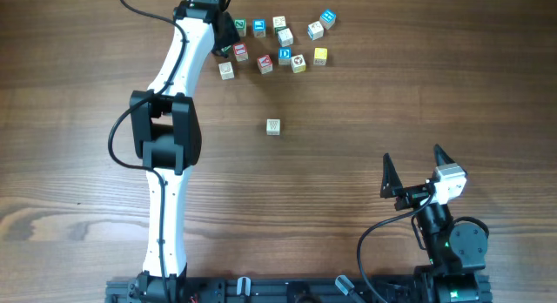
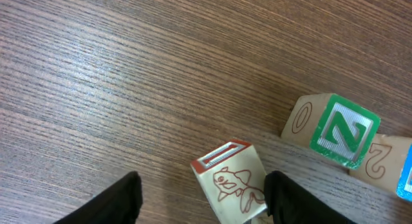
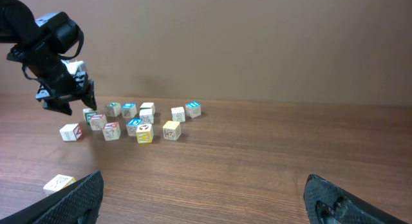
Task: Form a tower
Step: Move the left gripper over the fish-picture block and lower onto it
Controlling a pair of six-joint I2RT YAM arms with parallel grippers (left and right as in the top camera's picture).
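Note:
No tower is in view; every cube I see lies singly on the table. My left gripper [image 2: 203, 185] [image 1: 226, 43] is open at the far cluster of alphabet cubes [image 1: 285, 43]. Between its fingers stands a tilted white cube with a red top and a red animal drawing [image 2: 232, 180]. This cube touches the right finger [image 2: 286, 198], and a wide gap separates it from the left finger. A green Z cube [image 2: 340, 130] sits just beyond to the right. My right gripper [image 1: 412, 157] [image 3: 203, 185] hangs open and empty near the front right.
One pale cube [image 1: 273, 125] [image 3: 59, 182] lies alone mid-table. The cluster holds several cubes, among them a yellow one [image 1: 320, 55] and a blue D [image 1: 285, 54]. The left arm [image 1: 165, 138] stretches across the table's left side.

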